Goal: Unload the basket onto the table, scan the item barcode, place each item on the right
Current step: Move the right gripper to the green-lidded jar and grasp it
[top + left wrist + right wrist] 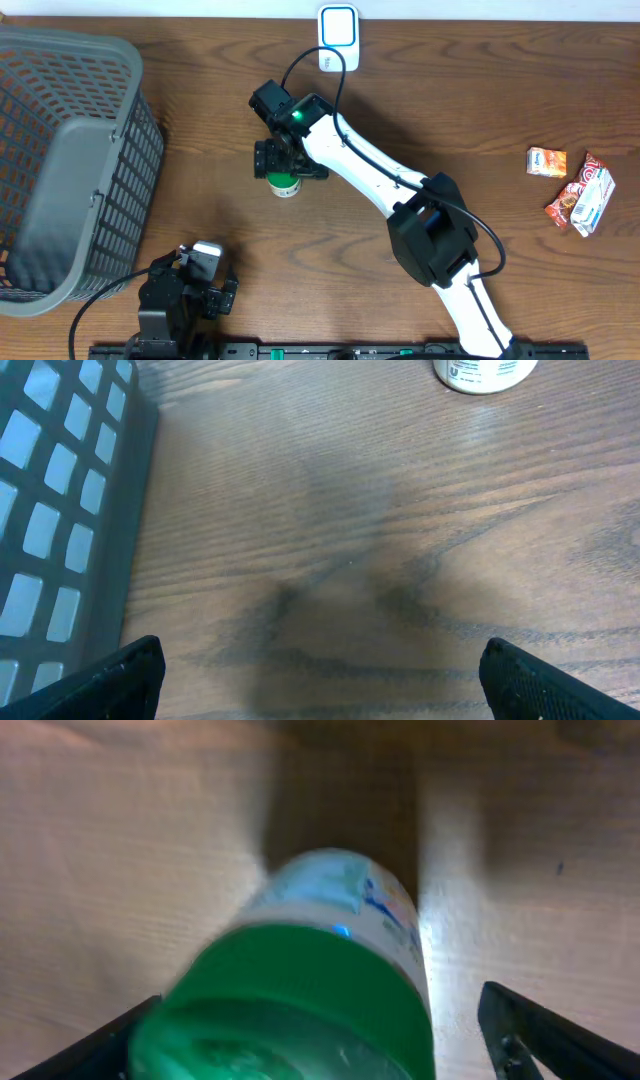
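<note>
The item is a small white bottle (285, 184) with a green cap, standing upright on the wooden table. My right gripper (288, 166) hangs over it with its jaws on either side. In the right wrist view the green cap (290, 1010) fills the space between the fingers. The right finger (530, 1025) stands apart from the bottle, so the right gripper (320, 1020) is open. A white scanner (338, 38) with a blue ring sits at the table's far edge. My left gripper (200, 265) rests near the front edge, open and empty (320, 660). The bottle's base (485, 372) shows at the top of the left wrist view.
A grey plastic basket (60, 160) fills the left side, its wall (60, 510) close beside my left gripper. An orange packet (547, 161) and a red-and-white packet (582, 194) lie at the far right.
</note>
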Motion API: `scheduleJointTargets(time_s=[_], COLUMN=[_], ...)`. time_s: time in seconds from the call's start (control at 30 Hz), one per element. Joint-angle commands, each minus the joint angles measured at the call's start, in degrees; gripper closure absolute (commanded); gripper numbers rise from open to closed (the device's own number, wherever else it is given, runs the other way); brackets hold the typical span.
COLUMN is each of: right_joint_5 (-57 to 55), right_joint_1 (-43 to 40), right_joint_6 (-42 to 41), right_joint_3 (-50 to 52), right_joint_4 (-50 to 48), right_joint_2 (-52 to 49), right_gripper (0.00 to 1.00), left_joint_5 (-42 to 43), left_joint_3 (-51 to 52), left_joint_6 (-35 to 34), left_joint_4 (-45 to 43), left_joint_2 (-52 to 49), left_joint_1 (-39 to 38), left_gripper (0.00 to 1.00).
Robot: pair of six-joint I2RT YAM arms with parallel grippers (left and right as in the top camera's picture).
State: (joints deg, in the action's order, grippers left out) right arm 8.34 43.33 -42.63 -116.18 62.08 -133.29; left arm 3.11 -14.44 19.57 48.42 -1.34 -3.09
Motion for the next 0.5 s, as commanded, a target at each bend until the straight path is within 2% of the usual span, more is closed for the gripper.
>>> scheduleJointTargets(time_s=[0.0,0.1,0.27,0.47], right_joint_5=[1.5,1.6,1.6,1.5], right_joint_1=[0.4,0.4,0.5,0.5], right_joint_6=[2.6,3.5,5.9,10.7], right_joint_3=[-0.5,-0.5,-0.5,-0.3], right_joint_4=[1.0,2.1,3.1,4.3], right_joint_2=[-0.6,-0.9,-0.9,-2.6], right_gripper=[0.11,0.12,0.08,0.12], left_joint_5=[0.3,0.3,0.3,0.3], left_joint_3=[1.0,1.0,1.0,1.0], left_joint_6=[0.1,0.1,0.1,0.1], left_joint_4=[2.5,2.5,2.5,2.5], left_joint_2=[0.3,0.3,0.3,0.3], left_joint_1=[0.2,0.2,0.2,0.2], left_gripper=[0.02,0.02,0.01,0.02])
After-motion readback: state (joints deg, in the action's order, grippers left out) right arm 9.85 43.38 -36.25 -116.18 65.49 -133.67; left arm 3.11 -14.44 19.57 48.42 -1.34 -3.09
